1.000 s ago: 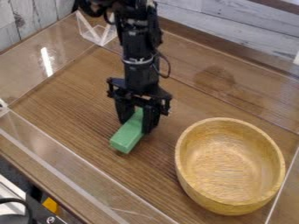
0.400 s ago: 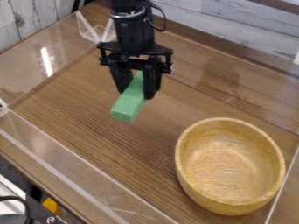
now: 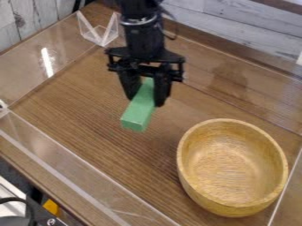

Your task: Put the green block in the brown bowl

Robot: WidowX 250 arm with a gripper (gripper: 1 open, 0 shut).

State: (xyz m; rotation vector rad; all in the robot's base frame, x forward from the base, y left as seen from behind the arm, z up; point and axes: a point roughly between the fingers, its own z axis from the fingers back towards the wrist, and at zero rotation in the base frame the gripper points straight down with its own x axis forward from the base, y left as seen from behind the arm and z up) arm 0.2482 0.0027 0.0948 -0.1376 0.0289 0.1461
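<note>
The green block point(image 3: 140, 109) hangs tilted in the air above the wooden table, its upper end clamped between the black fingers of my gripper point(image 3: 147, 92), which is shut on it. The brown bowl point(image 3: 232, 165) sits empty on the table at the lower right, apart from the block and to the right of and below the gripper in the picture. The block's lower end points down and to the left, away from the bowl.
The wood-grain table point(image 3: 71, 106) is ringed by clear plastic walls point(image 3: 71, 177). A clear stand point(image 3: 97, 32) sits at the back left behind the arm. A white wall edge runs along the upper right.
The gripper lifted the green block off the table, then carried it a little to the right toward the bowl. The bowl has not moved.
</note>
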